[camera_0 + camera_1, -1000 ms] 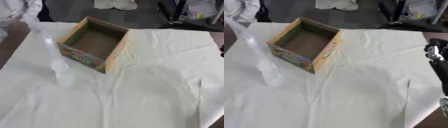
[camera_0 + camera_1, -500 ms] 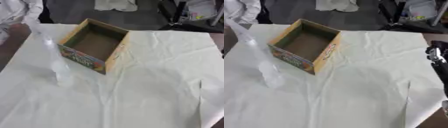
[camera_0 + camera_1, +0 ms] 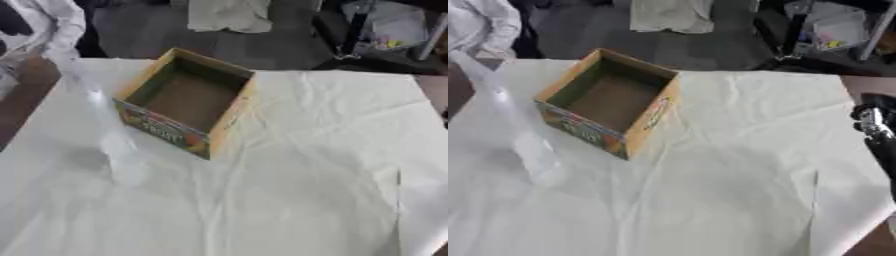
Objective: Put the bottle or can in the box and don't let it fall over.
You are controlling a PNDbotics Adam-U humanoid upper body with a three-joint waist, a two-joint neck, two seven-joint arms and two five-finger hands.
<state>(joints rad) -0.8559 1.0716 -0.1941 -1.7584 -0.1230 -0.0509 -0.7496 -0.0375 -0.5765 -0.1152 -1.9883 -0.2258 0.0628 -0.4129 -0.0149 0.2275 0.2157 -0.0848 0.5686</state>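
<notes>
One open box (image 3: pixel 187 100), one clear bottle (image 3: pixel 525 142) beside it, upright

Right arm (image 3: pixel 877 131) at right edge, hand unseen, left arm absent

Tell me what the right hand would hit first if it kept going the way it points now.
Hard to say: only a dark part of the right arm shows at the table's right edge, and its hand's pointing direction is not visible. Bare white cloth lies between it and the box.
</notes>
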